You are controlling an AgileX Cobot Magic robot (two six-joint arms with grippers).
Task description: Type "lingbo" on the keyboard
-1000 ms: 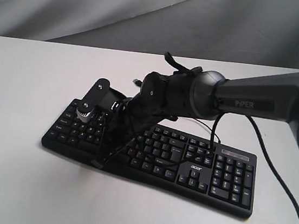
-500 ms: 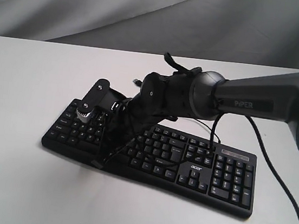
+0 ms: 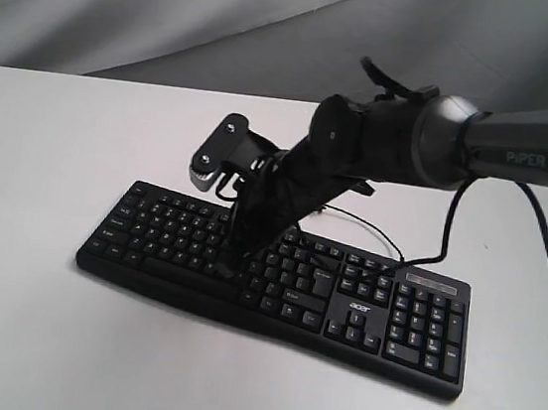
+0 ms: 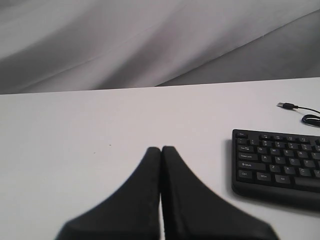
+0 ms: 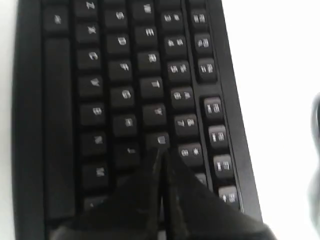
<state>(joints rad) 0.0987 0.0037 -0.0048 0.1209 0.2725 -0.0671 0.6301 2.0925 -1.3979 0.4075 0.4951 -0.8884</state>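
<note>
The black keyboard (image 3: 342, 303) with white legends lies slantwise on the white table (image 3: 52, 138). My right gripper (image 3: 234, 265) reaches across from the right and points down at the letter keys in the keyboard's middle. In the right wrist view the right gripper (image 5: 161, 151) is shut and empty, its tip at the blurred letter keys (image 5: 125, 95) by the U key. I cannot tell whether it touches a key. My left gripper (image 4: 161, 148) is shut and empty over bare table, left of the keyboard's (image 4: 275, 160) left end. It does not show in the exterior view.
The keyboard's thin black cable (image 3: 381, 233) loops behind it, and its USB plug (image 4: 286, 105) lies loose on the table. The right arm's own cable (image 3: 547, 259) hangs at the right. A grey cloth backdrop (image 3: 177, 13) rises behind the table.
The right arm has swung to the right and risen. Its gripper tip went from the keyboard's left-middle keys to keys nearer the middle. The keyboard has not moved.
</note>
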